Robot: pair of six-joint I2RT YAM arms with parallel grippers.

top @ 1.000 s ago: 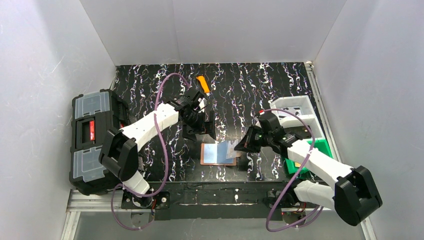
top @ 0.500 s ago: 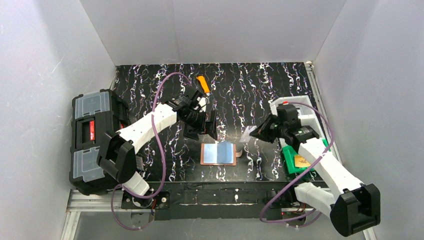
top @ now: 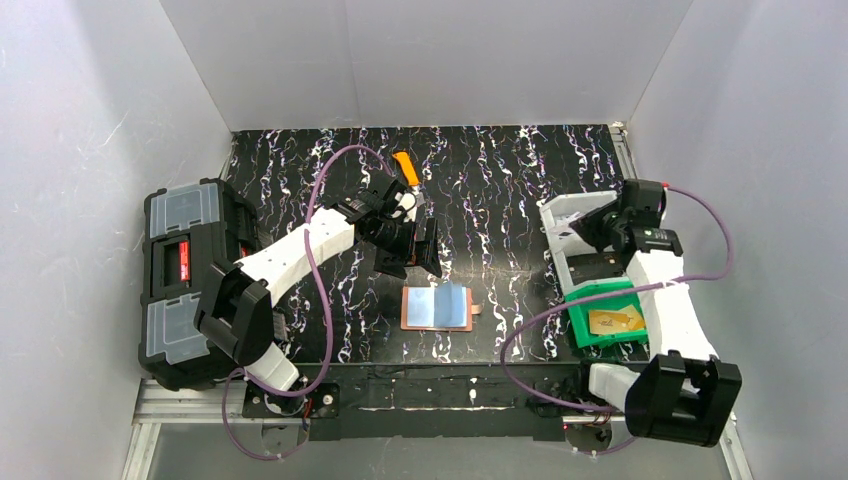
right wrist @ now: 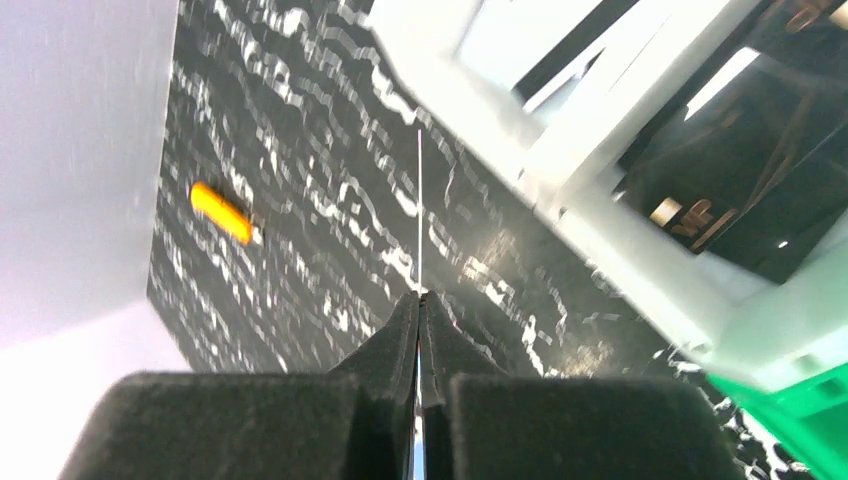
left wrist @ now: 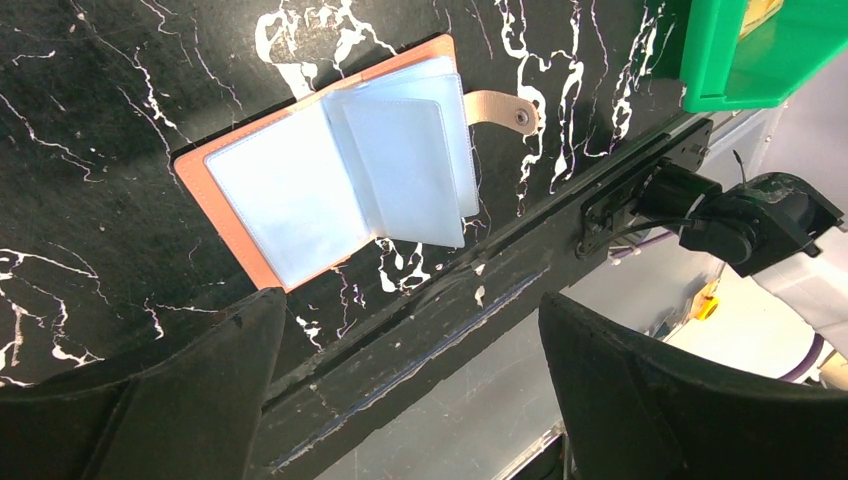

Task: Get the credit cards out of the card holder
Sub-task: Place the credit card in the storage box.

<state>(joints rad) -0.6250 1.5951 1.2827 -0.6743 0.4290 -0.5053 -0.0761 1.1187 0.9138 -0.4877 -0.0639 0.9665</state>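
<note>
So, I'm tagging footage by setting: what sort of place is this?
Probably a lab test cell: plain white enclosure walls, a black white-veined tabletop, and two white robot arms bolted at its edge.

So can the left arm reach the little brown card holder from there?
Probably yes. The left end effector is open and close to the card holder, with nothing between them. The right end effector, shut on a card, is away over the white tray.
</note>
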